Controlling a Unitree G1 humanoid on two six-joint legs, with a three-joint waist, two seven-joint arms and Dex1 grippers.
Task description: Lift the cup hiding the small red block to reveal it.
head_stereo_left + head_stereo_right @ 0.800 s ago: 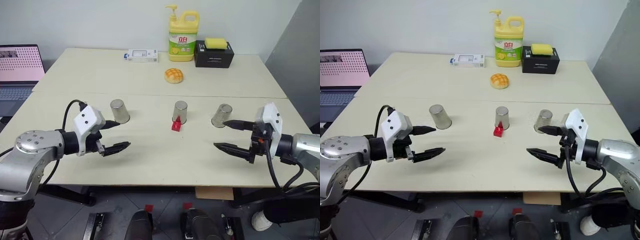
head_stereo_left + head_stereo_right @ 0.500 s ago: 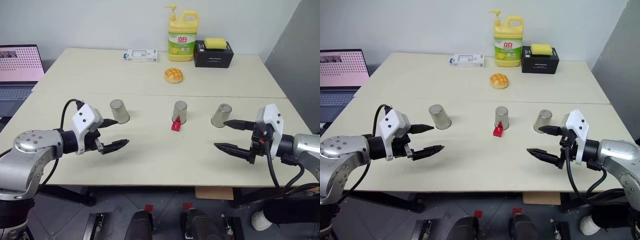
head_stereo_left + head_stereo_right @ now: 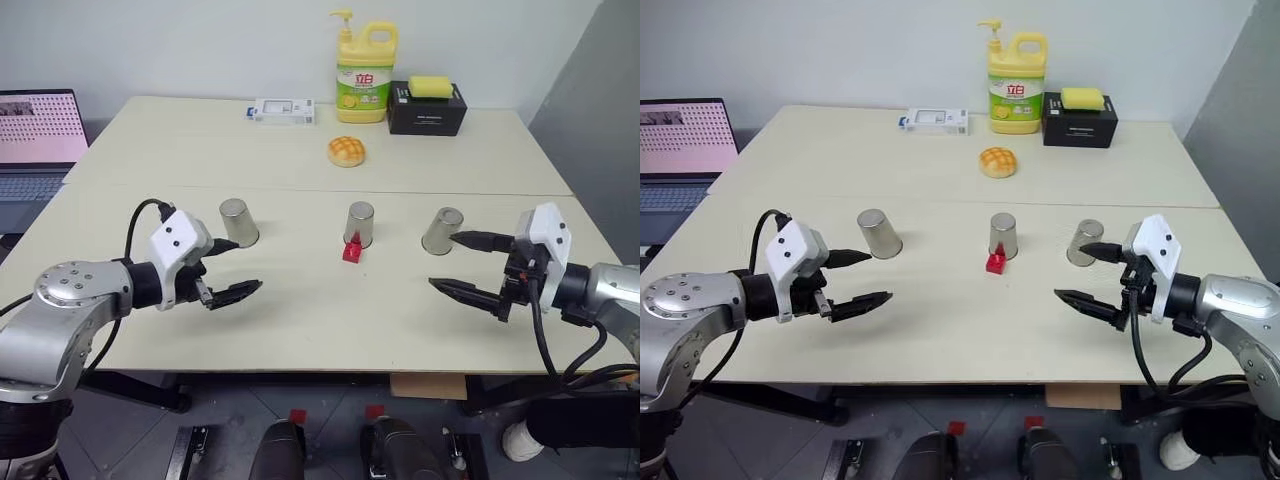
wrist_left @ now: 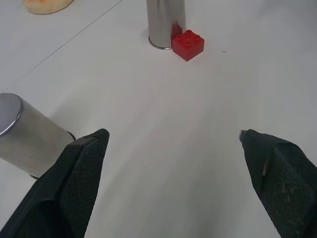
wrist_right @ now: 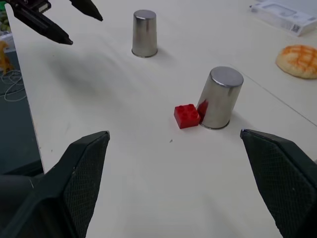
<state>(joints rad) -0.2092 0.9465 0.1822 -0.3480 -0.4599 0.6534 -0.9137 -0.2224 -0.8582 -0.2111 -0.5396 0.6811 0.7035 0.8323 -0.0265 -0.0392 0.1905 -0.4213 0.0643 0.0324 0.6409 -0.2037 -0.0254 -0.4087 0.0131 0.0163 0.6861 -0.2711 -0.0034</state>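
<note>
Sitting uncovered against the middle cup (image 3: 359,223), the small red block (image 3: 351,250) lies between 2 wide-apart, empty grippers

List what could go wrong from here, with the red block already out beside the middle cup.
1. The red block sits right against the base of the middle cup; a gripper closing on that cup may knock the block away.
2. The left gripper hovers open beside the left cup, and the right gripper open beside the right cup; a sideways swing could tip either one.
3. All three cups look alike, so a wrong one might get lifted.
</note>
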